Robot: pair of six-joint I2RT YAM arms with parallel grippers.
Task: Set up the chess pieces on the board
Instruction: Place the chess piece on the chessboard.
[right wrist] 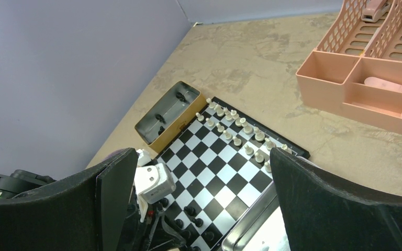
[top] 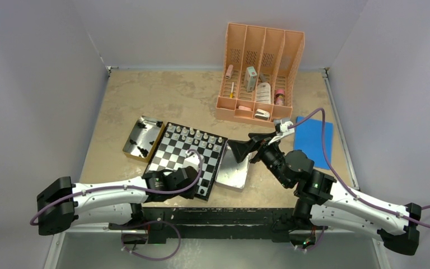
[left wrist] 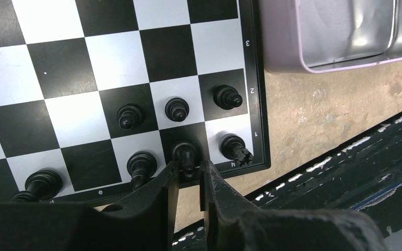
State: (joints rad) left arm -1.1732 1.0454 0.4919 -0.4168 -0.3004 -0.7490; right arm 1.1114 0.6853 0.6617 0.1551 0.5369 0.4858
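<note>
The board [top: 174, 155] lies in the middle of the table, with white chess pieces [top: 193, 134] in two rows along its far side. Black pieces [left wrist: 177, 109] stand at its near right corner. My left gripper [left wrist: 188, 170] hangs over that corner. Its fingers are slightly parted on either side of the head of a black piece [left wrist: 187, 154], which stands on a back-row square, and they do not press on it. My right gripper [top: 241, 148] is wide open and empty above the silver tray [top: 235, 171] to the right of the board [right wrist: 225, 167].
A gold-sided tin [top: 143, 137] left of the board holds a few black pieces. A pink organiser [top: 260, 73] stands at the back right. A blue mat [top: 313, 140] lies behind the right arm. The table's black front rail [left wrist: 345, 172] runs just in front of the board's corner.
</note>
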